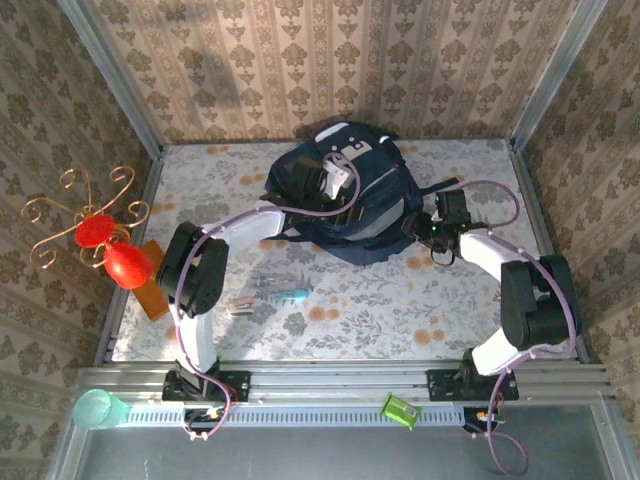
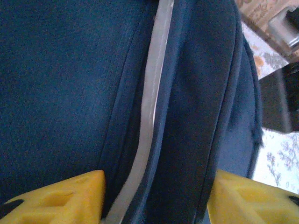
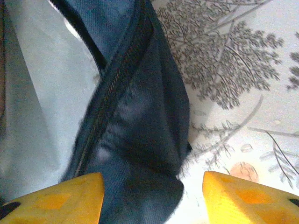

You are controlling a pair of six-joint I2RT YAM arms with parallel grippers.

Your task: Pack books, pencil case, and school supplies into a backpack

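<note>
The flowery table [image 1: 400, 300] has patterned walls [image 1: 300, 60] round it. One dark blue backpack [image 1: 345, 190] lies upper middle. Maybe four small school supplies [image 1: 270, 292] lie lower left of it. The left gripper [image 2: 155, 186] and right gripper [image 3: 154, 186] both have jaws apart, with backpack cloth between them.

No text or number is legible, even on the backpack [image 1: 385, 225]
</note>
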